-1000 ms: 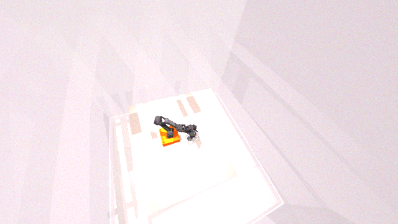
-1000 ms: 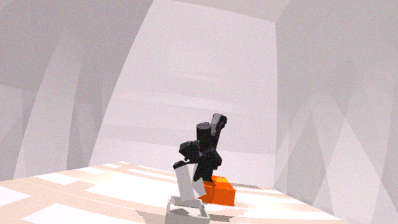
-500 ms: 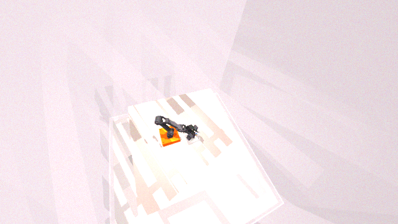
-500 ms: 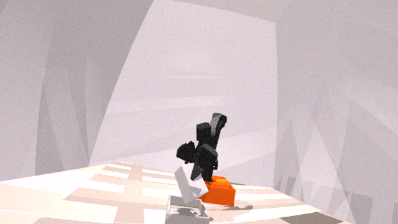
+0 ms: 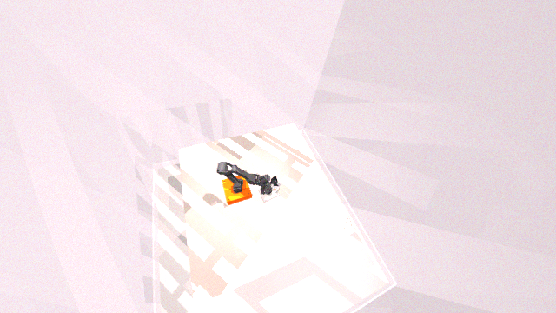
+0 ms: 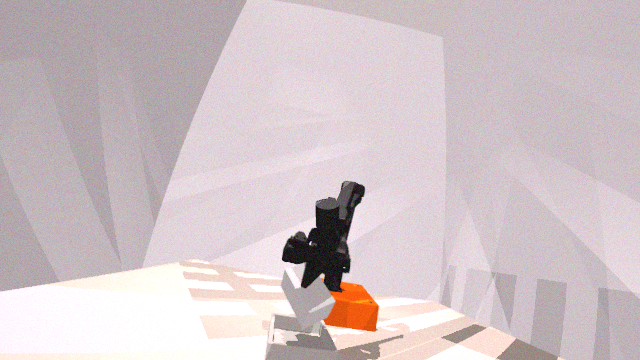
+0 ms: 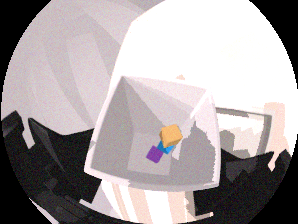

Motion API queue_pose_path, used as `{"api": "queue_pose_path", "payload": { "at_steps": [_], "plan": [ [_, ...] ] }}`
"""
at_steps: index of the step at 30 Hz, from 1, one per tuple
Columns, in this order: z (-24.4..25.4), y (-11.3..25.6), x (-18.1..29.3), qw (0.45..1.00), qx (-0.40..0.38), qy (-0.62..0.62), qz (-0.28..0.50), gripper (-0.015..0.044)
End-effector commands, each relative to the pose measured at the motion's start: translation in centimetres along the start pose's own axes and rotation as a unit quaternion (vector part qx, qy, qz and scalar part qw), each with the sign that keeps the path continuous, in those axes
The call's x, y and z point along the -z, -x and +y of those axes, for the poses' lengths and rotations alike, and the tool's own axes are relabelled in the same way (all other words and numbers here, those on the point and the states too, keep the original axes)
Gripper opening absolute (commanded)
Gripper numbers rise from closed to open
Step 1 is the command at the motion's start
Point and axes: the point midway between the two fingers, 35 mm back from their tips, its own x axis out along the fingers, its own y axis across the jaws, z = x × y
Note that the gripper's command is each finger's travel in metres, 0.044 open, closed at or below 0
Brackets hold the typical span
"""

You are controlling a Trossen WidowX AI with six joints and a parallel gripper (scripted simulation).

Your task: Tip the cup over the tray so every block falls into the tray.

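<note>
One pincer (image 5: 271,187) (image 6: 320,285) (image 7: 156,129), closed on the pale grey cup (image 5: 275,189) (image 6: 311,300) (image 7: 109,145); fingers stand on opposite sides of its walls. Cup is squarish in outline, wider at the mouth than at the floor. Exterior view: cup tilted well off upright, located above the tray (image 5: 270,199) (image 6: 268,342) (image 7: 268,132). Its lowest corner overlaps the tray opening in that view; contact with the tray cannot be told.

Cup contents, wrist view: three small blocks visible, grouped together. Orange block (image 7: 171,135) overlaps part of the blue block (image 7: 165,149); purple block (image 7: 154,155) lies just beside the blue one. All three are inside the cup, none seen past its rim. Pour not complete.

Tray: shallow, pale, raised rim, resting on the counter (image 5: 304,222) (image 6: 100,325) (image 7: 240,50). Wrist view shows only part of it, past the cup wall; the rest is hidden. Interior partly in shadow.

Dark arm (image 5: 246,174) (image 6: 351,197): bent, reaching from the orange base (image 5: 247,197) (image 6: 351,315) to above the tray. Base stands near the tray, apart from it, on the same counter. Light and brownish patches cover the counter around the tray, with pale walls beyond
</note>
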Motion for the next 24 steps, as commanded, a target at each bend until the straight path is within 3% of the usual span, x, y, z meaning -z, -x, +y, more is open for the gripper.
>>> {"api": "queue_pose_path", "payload": {
  "at_steps": [1, 24],
  "plan": [
    [-0.29, -0.21, 0.05, 0.999, 0.005, -0.042, -0.001, 0.0000],
    [-0.44, -0.73, 0.13, 0.957, 0.004, -0.290, -0.002, 0.0000]
  ]
}}
